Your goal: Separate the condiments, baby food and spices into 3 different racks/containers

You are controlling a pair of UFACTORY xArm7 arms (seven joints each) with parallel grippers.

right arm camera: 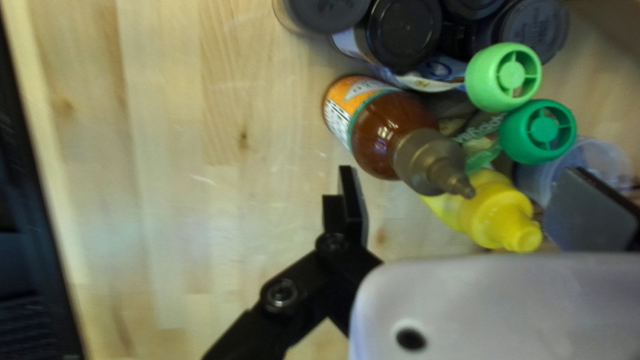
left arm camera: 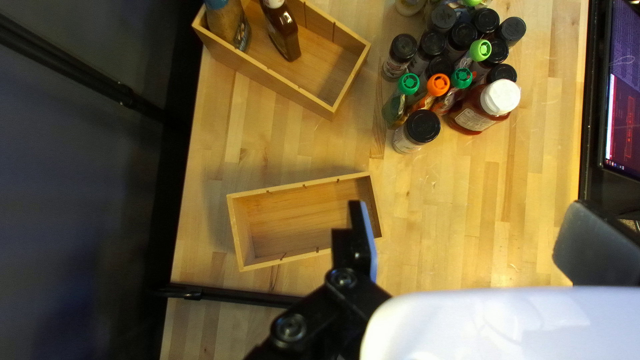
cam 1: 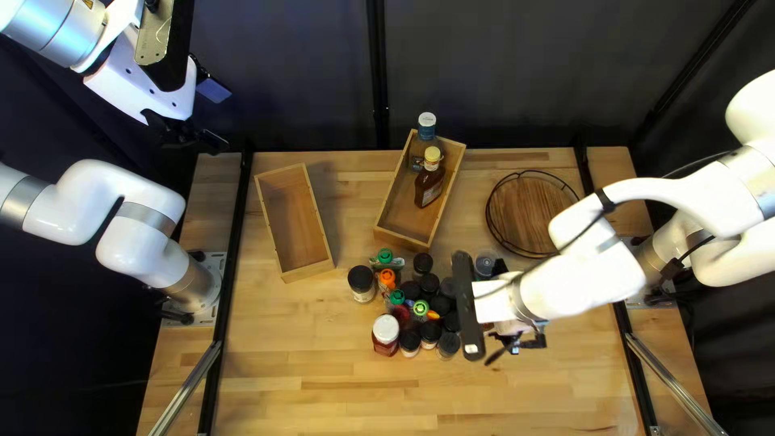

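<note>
From my seat I had the left pincer (cam 1: 218, 117) raised beyond the tabletop's (cam 1: 323, 396) far left corner, its fingers spread wide with nothing gripped. The right pincer (cam 1: 525, 341), partly hidden under its own arm, was wide too; in its wrist view a yellow bottle (right arm camera: 500, 217) and a brown sauce bottle (right arm camera: 387, 137) sat ahead of its parted fingers, the two crowded together. Most jars and bottles stood clustered mid-table, among them a white-lidded jar (cam 1: 386, 329) and an orange-capped container (cam 1: 387, 278). The middle wooden box (cam 1: 406, 214) held a blue-capped bottle (cam 1: 420, 152) and a dark brown bottle (cam 1: 429, 187), between the left wooden box (cam 1: 295, 226) and a round tray (cam 1: 525, 214).
</note>
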